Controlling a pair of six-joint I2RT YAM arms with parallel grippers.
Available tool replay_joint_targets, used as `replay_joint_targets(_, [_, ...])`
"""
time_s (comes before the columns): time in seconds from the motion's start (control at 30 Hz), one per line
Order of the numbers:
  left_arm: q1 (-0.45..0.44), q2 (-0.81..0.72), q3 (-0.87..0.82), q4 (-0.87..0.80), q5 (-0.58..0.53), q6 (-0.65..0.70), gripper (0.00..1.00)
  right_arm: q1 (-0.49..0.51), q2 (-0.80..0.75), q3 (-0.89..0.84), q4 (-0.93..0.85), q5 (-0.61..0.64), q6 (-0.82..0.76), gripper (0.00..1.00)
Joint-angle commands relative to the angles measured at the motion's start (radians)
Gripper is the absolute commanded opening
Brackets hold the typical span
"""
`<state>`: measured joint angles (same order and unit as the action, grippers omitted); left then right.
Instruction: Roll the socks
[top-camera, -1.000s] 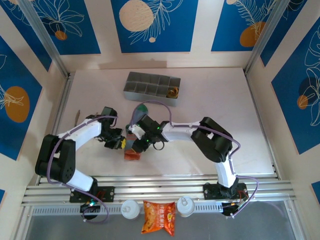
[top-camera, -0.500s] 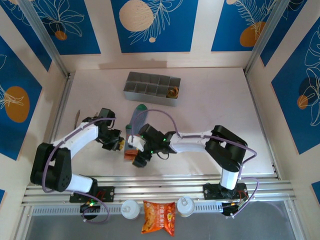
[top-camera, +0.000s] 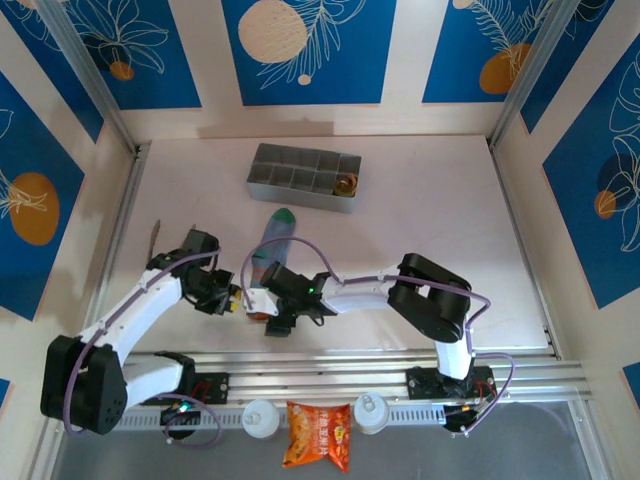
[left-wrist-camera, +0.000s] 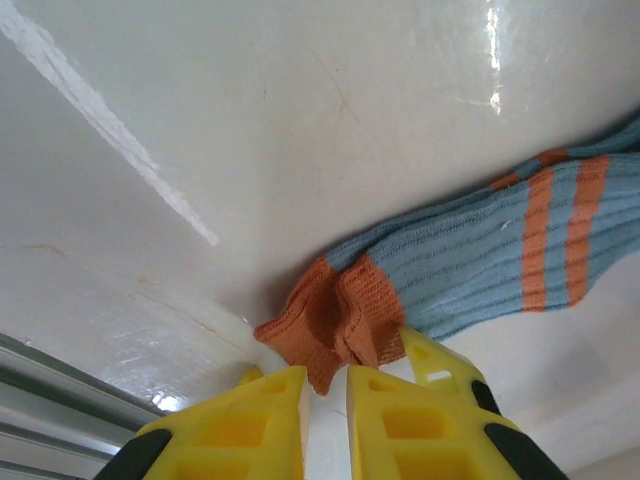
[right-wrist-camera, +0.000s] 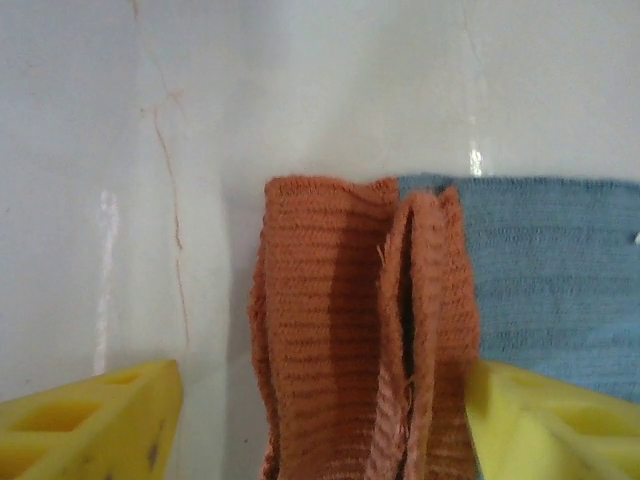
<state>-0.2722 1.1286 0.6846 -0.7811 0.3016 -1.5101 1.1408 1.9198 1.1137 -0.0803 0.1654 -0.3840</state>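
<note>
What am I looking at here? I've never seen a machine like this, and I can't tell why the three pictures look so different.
These are two robot arms, a left arm and a right arm, bolted at the near edge of a table. Each ends in a two-finger gripper.

The wide picture comes from a camera fixed overhead. The two close-ups come from small cameras on the wrists, so the yellow blocks at the bottom are the robot's own fingers.

On the table lie a grey-blue sock with an orange cuff and a grey tray. A snack packet sits by the arms' bases.

The left gripper is nearly shut and holds nothing, above the table. The right gripper is open, with one finger on either side of the cuff.
</note>
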Motion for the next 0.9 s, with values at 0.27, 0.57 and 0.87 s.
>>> replay_joint_targets(0.27, [0.017,-0.105,-0.048,-0.073,0.006,-0.019,0.20,-0.026,0.062,0.100,-0.153,-0.090,0.120,0.00])
replay_joint_targets(0.57, [0.019,-0.198,-0.079,-0.075,0.048,-0.025,0.24,-0.163,0.125,0.199,-0.279,-0.651,0.391,0.00])
replay_joint_targets(0.87, [0.007,-0.163,-0.195,0.173,0.119,-0.150,0.55,-0.259,0.266,0.295,-0.352,-0.891,0.560,0.00])
